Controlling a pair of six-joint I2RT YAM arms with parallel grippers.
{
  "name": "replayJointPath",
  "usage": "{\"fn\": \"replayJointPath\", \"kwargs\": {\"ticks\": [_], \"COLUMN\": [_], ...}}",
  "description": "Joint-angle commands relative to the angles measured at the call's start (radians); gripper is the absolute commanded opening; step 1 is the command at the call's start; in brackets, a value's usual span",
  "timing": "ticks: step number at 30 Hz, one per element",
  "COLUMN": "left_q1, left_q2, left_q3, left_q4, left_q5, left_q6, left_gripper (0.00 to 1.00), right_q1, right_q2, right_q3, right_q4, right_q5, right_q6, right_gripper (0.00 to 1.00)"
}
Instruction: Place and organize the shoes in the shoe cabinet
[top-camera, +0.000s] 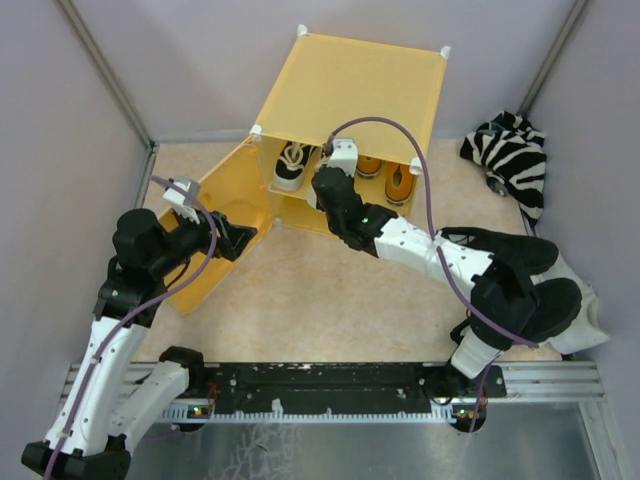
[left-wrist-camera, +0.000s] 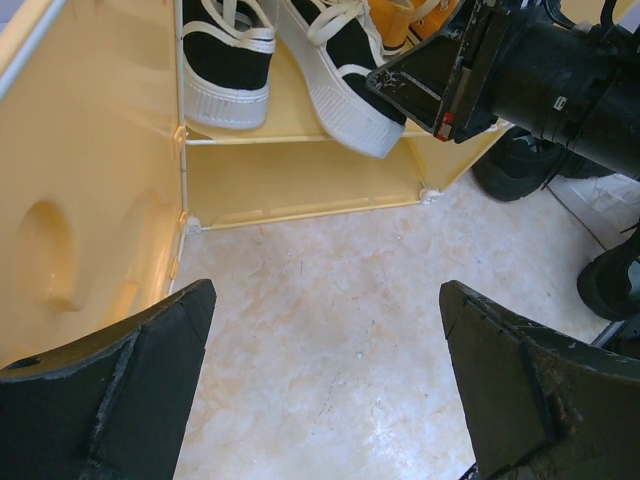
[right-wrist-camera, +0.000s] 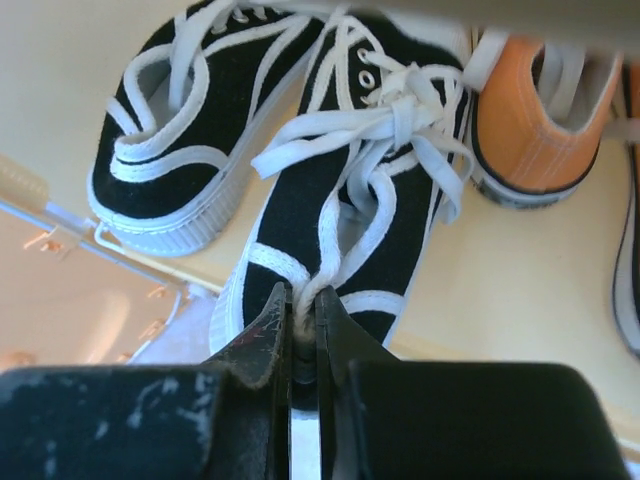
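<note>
Apparently this is the tidying step: all four shoes sit on the shelf of the cabinet (top-camera: 350, 80), the black pair (top-camera: 292, 165) nearer its door (left-wrist-camera: 80, 200), the orange pair (top-camera: 385, 175) beyond. The right gripper (right-wrist-camera: 300, 312) is pinched tight on a white lace (right-wrist-camera: 328, 235) of one black shoe (right-wrist-camera: 300, 215), which lies askew, one end jutting past the cabinet's front edge. Next, I'd guess, it needs drawing square beside its mate (right-wrist-camera: 165, 150). The left gripper (left-wrist-camera: 325, 290) gapes wide and empty by the door.

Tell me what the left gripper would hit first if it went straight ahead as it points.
Likely the shoe cabinet's lower compartment, beneath the shelf; only table surface lies between it and the open left gripper, though depth is unclear.
</note>
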Motion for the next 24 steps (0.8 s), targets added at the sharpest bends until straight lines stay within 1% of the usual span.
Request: {"fn": "replayJointPath", "kwargs": {"ticks": [1,4,10,14,18,22,24], "left_q1": [-0.007,-0.007,-0.008,-0.008,-0.01,-0.012,-0.013], "left_q2": [-0.009,-0.009,-0.007,-0.013,-0.019,-0.019,-0.019], "left_q3": [0.008,0.01,0.01,0.012,0.007,0.005,0.004], "left_q4": [0.012,0.013,0.013,0.008,0.007,0.007,0.007], "left_q5": [-0.001,-0.003,0.001,-0.004,-0.01,-0.011,-0.014], "left_q6": [0.017,0.017,0.017,0.02,0.022,0.024,0.025], "left_gripper": [0.99,0.99,0.99,0.99,0.99,0.99,0.99], "right_q1": [-0.006,-0.006,-0.005,-0.006,-0.007,-0.006,-0.006], "right_q2": [-0.003,-0.003,0.019,0.093,0.142,0.169,0.155], "right_q3": [-0.028,-0.026,-0.015,-0.017,-0.028,-0.035,-0.043], "right_q4": [0.117,0.176,0.296,0.399,0.46,0.455,0.429], "right_q5": [0.104,0.102,0.108,0.133,0.167,0.216,0.223], "right_q6": [-0.23,-0.342,-0.459,-0.549,-0.58,-0.56,-0.529], "right_gripper": [0.01,0.0,0.0,0.0,0.0,0.06,0.12]}}
